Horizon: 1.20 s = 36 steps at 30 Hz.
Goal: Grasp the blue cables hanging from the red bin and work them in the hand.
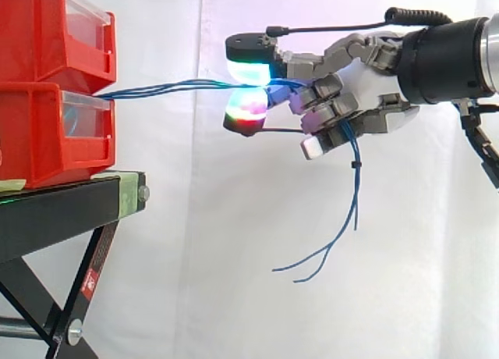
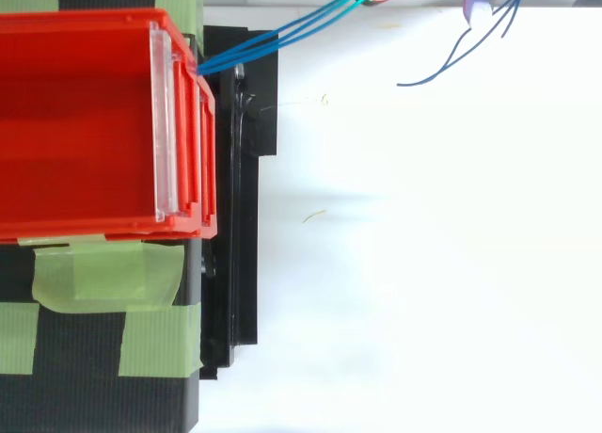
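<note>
We see the hand (image 1: 355, 82) reaching in from the right at about the height of the seam between two stacked red bins. It is closed on the blue cables (image 1: 179, 84): two glowing fingertips (image 1: 248, 69), one green above and one red and magenta below, pinch the strands between them. The other fingers curl around the same bundle nearer the palm.

The cables leave the front of the bins where the upper bin (image 1: 54, 31) sits on the lower bin (image 1: 47, 133). We think they come from the lower one, but the exit point is too small to be sure. From there they run nearly level to the pinch, close together and fairly straight. Behind the curled fingers the loose ends (image 1: 327, 250) hang down and curve off to the left, touching nothing.

From above, the strands run diagonally away from the corner of the bin's clear front panel (image 2: 162, 122).

The bins rest on a black stand (image 1: 70, 211) patched with green tape (image 2: 103, 273). The stand's edge and its slanted leg sit below the cables, well apart from the hand. A white curtain (image 1: 195, 281) hangs behind everything.
</note>
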Each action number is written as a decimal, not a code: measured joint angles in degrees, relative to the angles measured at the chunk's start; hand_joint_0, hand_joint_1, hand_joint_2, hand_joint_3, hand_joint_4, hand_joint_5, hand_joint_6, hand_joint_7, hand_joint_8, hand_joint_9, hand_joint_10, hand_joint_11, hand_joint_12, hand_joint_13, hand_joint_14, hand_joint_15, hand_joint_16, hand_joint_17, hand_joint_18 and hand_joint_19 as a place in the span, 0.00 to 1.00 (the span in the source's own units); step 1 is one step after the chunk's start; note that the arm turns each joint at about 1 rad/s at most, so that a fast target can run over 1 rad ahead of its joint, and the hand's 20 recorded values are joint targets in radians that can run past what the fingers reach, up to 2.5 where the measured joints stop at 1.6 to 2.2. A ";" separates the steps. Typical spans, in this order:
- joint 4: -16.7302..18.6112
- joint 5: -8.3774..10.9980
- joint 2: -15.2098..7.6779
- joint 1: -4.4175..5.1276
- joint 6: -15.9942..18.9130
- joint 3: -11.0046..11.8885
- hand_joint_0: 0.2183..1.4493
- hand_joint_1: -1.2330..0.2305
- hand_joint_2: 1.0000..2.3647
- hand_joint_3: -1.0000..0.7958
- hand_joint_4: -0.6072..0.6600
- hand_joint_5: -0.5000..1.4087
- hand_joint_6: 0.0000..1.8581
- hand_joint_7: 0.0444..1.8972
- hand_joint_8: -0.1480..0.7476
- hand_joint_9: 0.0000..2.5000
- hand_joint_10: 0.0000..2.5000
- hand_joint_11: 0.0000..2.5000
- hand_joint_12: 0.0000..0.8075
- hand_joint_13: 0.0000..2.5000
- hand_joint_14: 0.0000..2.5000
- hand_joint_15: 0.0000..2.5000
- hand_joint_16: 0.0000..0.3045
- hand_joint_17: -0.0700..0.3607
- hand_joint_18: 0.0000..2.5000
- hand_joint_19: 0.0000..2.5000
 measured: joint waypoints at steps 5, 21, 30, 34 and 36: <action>-0.32 0.14 0.02 0.28 -0.26 0.34 0.54 0.44 0.01 0.23 0.64 0.47 0.21 0.71 0.53 0.40 1.00 0.93 0.62 0.47 1.00 0.67 0.18 0.45 0.55 0.27; -2.35 0.14 0.03 2.32 0.60 0.38 0.54 0.44 0.01 0.28 0.63 0.42 0.41 0.66 0.54 0.38 1.00 0.96 0.65 0.47 1.00 0.67 0.18 0.45 0.55 0.28; -4.12 0.01 0.06 2.99 2.94 0.84 0.54 0.43 0.02 0.35 0.63 0.41 0.44 0.63 0.53 0.37 1.00 0.94 0.64 0.47 1.00 0.67 0.18 0.46 0.55 0.28; -5.57 -0.36 0.06 3.07 3.22 2.61 0.54 0.43 0.02 0.36 0.63 0.41 0.43 0.63 0.52 0.37 1.00 0.93 0.64 0.47 1.00 0.66 0.18 0.45 0.55 0.27; -7.08 -0.71 0.04 3.11 3.27 3.49 0.54 0.43 0.02 0.36 0.63 0.41 0.42 0.64 0.53 0.37 1.00 0.93 0.64 0.47 1.00 0.66 0.18 0.46 0.55 0.27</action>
